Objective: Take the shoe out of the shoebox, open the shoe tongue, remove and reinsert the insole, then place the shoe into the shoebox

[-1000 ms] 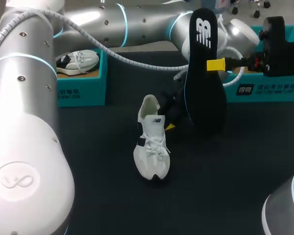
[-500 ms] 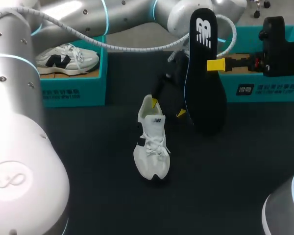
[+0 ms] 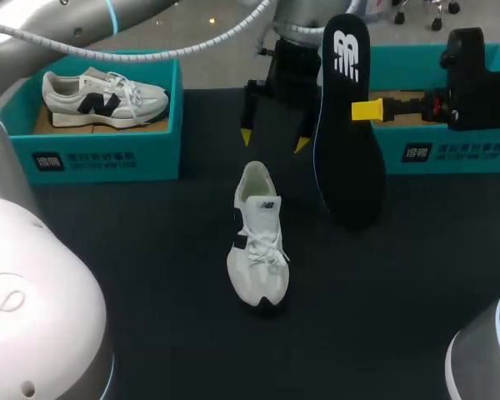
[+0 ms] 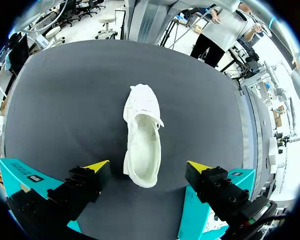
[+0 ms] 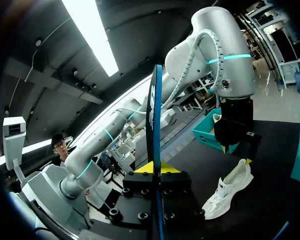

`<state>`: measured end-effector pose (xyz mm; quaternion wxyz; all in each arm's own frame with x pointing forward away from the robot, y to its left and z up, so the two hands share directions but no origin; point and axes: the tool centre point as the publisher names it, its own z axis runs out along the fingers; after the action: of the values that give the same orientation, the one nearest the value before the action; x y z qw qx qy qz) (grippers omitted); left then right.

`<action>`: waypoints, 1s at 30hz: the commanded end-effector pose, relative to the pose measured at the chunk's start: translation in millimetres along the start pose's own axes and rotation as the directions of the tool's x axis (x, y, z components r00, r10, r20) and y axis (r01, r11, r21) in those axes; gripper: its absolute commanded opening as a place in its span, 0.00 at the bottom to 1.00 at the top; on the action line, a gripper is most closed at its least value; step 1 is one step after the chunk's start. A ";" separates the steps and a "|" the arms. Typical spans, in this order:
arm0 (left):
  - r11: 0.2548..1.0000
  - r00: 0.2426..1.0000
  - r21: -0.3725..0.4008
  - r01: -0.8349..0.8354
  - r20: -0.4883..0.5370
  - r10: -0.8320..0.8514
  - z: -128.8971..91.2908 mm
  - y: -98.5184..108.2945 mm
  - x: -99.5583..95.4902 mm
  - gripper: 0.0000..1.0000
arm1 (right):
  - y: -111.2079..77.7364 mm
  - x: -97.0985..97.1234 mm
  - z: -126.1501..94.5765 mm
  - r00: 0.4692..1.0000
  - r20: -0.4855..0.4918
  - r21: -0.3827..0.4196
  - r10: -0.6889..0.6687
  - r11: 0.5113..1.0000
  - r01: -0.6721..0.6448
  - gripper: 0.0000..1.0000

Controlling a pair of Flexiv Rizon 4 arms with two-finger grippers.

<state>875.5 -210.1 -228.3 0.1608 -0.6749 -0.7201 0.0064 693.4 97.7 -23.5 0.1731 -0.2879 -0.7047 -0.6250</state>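
Your left gripper (image 3: pixel 273 140) hangs spread apart just far of the white shoe (image 3: pixel 257 242), which sits mid table (image 3: pixel 150 275). Your right gripper (image 5: pixel 155 172) pinches the upright black insole (image 3: pixel 346 117). Only the left wrist view looks into the shoe's mouth.

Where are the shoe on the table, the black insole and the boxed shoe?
shoe on the table (image 3: pixel 261 242): head view, laces.
black insole (image 3: pixel 347 167): head view, middle.
boxed shoe (image 3: pixel 100 102): head view, side.
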 end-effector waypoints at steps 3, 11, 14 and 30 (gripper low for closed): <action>1.000 0.977 -0.011 -0.001 0.213 0.004 -2.0 -3.0 22.9 1.00 | 1.0 -1.7 2.2 1.000 0.000 0.002 0.000 1.000 0.000 0.00; 1.000 0.977 -0.011 -0.001 0.213 0.004 -2.0 -3.0 22.9 1.00 | 1.0 -1.7 2.2 1.000 0.000 0.002 0.000 1.000 0.000 0.00; 1.000 0.977 -0.011 -0.001 0.213 0.004 -2.0 -3.0 22.9 1.00 | 1.0 -1.7 2.2 1.000 0.000 0.002 0.000 1.000 0.000 0.00; 0.998 0.748 -0.061 -0.001 0.663 0.041 -67.1 -5.3 26.7 1.00 | 73.9 -44.7 -11.2 0.971 -0.033 -0.063 0.236 0.969 -0.238 0.00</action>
<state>895.2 -209.7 -162.2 -0.0226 -0.6652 -0.7299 0.1557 745.3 80.1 -1.7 0.2306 -0.3726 -0.6261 -0.6449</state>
